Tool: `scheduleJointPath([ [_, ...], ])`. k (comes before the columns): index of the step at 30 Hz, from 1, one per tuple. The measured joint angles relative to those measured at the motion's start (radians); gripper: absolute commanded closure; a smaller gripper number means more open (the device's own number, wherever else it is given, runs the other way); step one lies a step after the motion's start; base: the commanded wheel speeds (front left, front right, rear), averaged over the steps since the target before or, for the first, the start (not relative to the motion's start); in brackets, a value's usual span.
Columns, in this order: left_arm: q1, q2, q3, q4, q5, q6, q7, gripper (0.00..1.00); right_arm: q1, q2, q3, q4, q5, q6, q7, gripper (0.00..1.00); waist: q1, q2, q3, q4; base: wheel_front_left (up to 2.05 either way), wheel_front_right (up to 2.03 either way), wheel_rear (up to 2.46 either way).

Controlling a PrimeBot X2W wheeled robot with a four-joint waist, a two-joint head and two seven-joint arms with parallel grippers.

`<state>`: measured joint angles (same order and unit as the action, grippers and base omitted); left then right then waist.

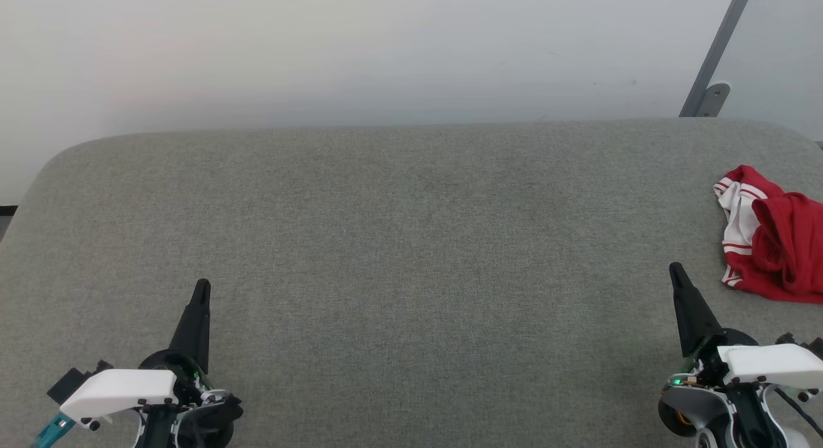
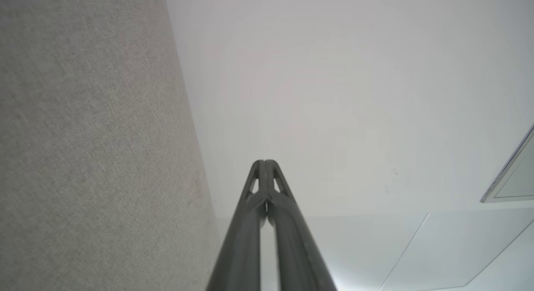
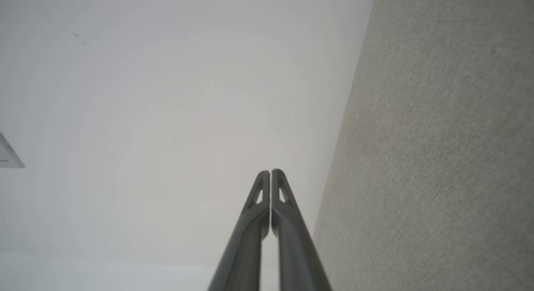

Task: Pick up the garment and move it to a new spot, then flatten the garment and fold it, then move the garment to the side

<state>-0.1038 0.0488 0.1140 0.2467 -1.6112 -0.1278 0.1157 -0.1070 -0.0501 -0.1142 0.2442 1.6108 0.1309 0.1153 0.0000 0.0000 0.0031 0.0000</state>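
The right gripper (image 1: 677, 273) is holding still well above the grey padded table (image 1: 411, 229). Its two dark fingers are pressing together into a single point and gripping nothing, and its own wrist view is showing the tips meeting with only a hairline between them.

Near that tip, off to its right and a little farther forward, the garment (image 1: 775, 242) is lying on the table as a bunched red heap, with its white, red-striped trim turning toward the gripper. Its outer part is running off the picture's edge, so I cannot tell its full outline or its long axis.

The left gripper (image 1: 201, 290) is sitting well apart from the heap, far across the table, likewise closed to a point and carrying nothing. The right arm is therefore standing much the nearer of the two.

A heap at the table's right side is fitting two readings: a garment waiting to be picked up, or one already set aside. It is looking rumpled rather than folded, but with part of it hidden that is leaving the matter open.
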Motion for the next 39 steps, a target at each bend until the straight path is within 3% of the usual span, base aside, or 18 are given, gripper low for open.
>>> scheduleJointPath([
  [39,0.0,0.0,0.0,0.0,0.0,0.0,0.0,1.0,0.0,0.0,0.0,0.0,0.0,0.0,0.0,1.0,0.0,0.0,0.0,0.0,0.0,0.0,0.0],
])
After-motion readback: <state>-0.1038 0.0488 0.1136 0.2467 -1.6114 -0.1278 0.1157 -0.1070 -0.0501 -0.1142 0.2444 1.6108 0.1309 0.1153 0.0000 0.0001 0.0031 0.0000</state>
